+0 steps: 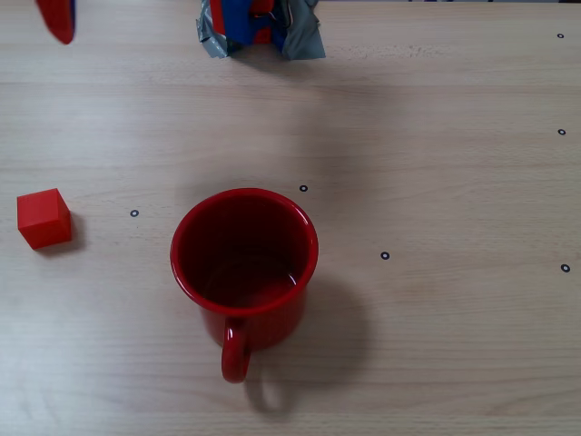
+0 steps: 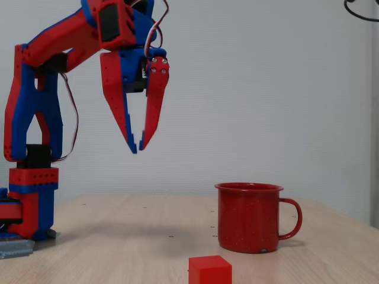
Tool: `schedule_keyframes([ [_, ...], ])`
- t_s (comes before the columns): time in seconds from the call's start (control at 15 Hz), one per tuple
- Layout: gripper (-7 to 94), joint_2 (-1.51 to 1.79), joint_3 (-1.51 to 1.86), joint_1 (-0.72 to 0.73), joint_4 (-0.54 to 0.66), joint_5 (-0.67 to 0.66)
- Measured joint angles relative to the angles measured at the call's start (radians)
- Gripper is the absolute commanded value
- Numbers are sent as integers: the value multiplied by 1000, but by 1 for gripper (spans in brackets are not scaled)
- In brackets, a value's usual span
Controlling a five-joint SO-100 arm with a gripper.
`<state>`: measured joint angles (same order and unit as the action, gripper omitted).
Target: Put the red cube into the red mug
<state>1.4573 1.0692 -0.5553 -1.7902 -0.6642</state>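
The robot's red and blue jaws (image 2: 138, 148) hang high in the air, and they hold nothing. The two long pointed fingers (image 2: 118, 106) sit close together at the tips, with only a thin gap, so the jaws are almost closed. The small red cube with plain flat sides (image 1: 44, 218) sits on the pale wooden table (image 1: 436, 182), far below the jaws and well apart from them. The big shiny red mug with a round rim and a loop handle (image 1: 244, 268) stands upright, also well below the jaws. Its mouth is open and it looks empty inside. In a fixed view from above, the cube is off to the left of the mug, not touching it. The step now is to go and get the cube. To do it well, the jaws should open wider first, since the tips look too close to fit around the cube. Then they should come down right over it, with one finger on each flat side, not on the corners. They should go low enough to get a good hold, squeeze gently, and lift straight up so the cube does not slip or slide away.
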Motion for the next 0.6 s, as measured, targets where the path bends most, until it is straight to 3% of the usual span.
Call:
schedule_keyframes([
  [0.6, 0, -330, -94, -101, 172, -333],
])
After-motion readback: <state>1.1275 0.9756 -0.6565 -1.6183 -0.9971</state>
